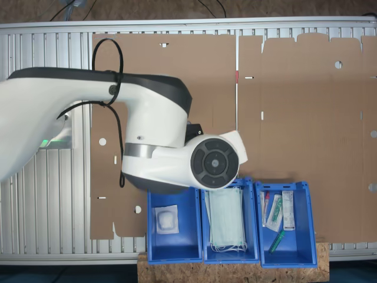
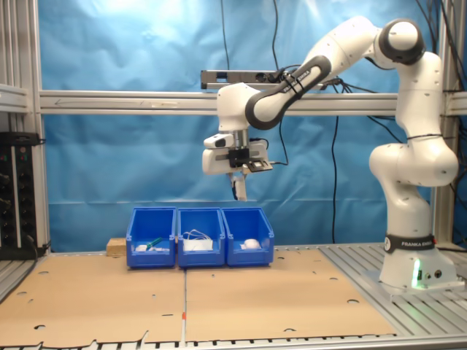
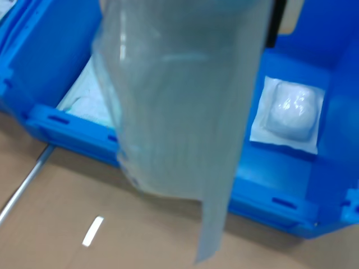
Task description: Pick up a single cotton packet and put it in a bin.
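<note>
My gripper [image 2: 238,177] hangs well above the row of blue bins and is shut on the cotton packet [image 2: 240,189], a thin pale flat packet dangling from the fingers. In the wrist view the cotton packet [image 3: 179,106] is blurred and very close to the camera. Below it stands the bin [image 2: 249,255] at the second exterior view's right end of the row. This bin [image 1: 152,236] holds a like packet with a round white pad [image 1: 166,219]. The wrist view shows the bin's wall [image 3: 336,145] and that pad packet [image 3: 291,112]. In the first exterior view the arm covers the gripper.
The middle blue bin [image 1: 204,250] holds pale green face masks [image 1: 227,221]. The third bin [image 1: 309,236] holds tubes and long packets [image 1: 281,215]. All stand on a wooden board [image 1: 235,272] at the table's edge. Cardboard sheets [image 2: 255,299] cover the table. The arm's base [image 2: 408,270] stands at the second exterior view's right.
</note>
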You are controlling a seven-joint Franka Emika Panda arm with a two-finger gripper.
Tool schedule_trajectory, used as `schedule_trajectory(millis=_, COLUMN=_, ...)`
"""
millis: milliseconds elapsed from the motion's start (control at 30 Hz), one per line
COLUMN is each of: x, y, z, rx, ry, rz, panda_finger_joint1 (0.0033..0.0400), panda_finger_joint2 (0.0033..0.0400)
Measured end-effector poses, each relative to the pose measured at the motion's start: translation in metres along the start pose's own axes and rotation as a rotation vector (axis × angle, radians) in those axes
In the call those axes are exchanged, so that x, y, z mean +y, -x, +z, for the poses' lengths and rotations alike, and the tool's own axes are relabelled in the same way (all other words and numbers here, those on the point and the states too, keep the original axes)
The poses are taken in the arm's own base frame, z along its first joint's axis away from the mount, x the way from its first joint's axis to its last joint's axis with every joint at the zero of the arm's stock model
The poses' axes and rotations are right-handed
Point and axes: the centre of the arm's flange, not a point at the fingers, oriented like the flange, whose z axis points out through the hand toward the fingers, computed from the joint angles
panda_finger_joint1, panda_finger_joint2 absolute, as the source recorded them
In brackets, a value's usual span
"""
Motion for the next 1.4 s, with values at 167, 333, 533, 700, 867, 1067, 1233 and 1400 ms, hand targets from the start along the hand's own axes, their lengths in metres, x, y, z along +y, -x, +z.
schedule_trajectory(millis=167, x=0.005, y=0.045, z=0.005, rx=-0.027, ry=0.008, rz=0.018, panda_finger_joint1=0.0055, panda_finger_joint2=0.0055)
schedule_trajectory(millis=333, x=0.009, y=0.071, z=0.011, rx=-0.037, ry=0.019, rz=0.023, panda_finger_joint1=0.0055, panda_finger_joint2=0.0055)
schedule_trajectory(millis=533, x=0.015, y=0.101, z=0.02, rx=-0.058, ry=0.034, rz=0.03, panda_finger_joint1=0.0055, panda_finger_joint2=0.0055)
schedule_trajectory(millis=700, x=0.019, y=0.116, z=0.032, rx=-0.085, ry=0.038, rz=0.028, panda_finger_joint1=0.0055, panda_finger_joint2=0.0055)
schedule_trajectory(millis=867, x=0.024, y=0.122, z=0.043, rx=-0.118, ry=0.041, rz=0.01, panda_finger_joint1=0.0055, panda_finger_joint2=0.0055)
schedule_trajectory(millis=1067, x=0.029, y=0.122, z=0.054, rx=-0.151, ry=0.045, rz=-0.022, panda_finger_joint1=0.0055, panda_finger_joint2=0.0055)
schedule_trajectory(millis=1233, x=0.032, y=0.122, z=0.056, rx=-0.161, ry=0.052, rz=-0.037, panda_finger_joint1=0.0055, panda_finger_joint2=0.0055)
schedule_trajectory(millis=1400, x=0.034, y=0.122, z=0.056, rx=-0.164, ry=0.06, rz=-0.048, panda_finger_joint1=0.0055, panda_finger_joint2=0.0055)
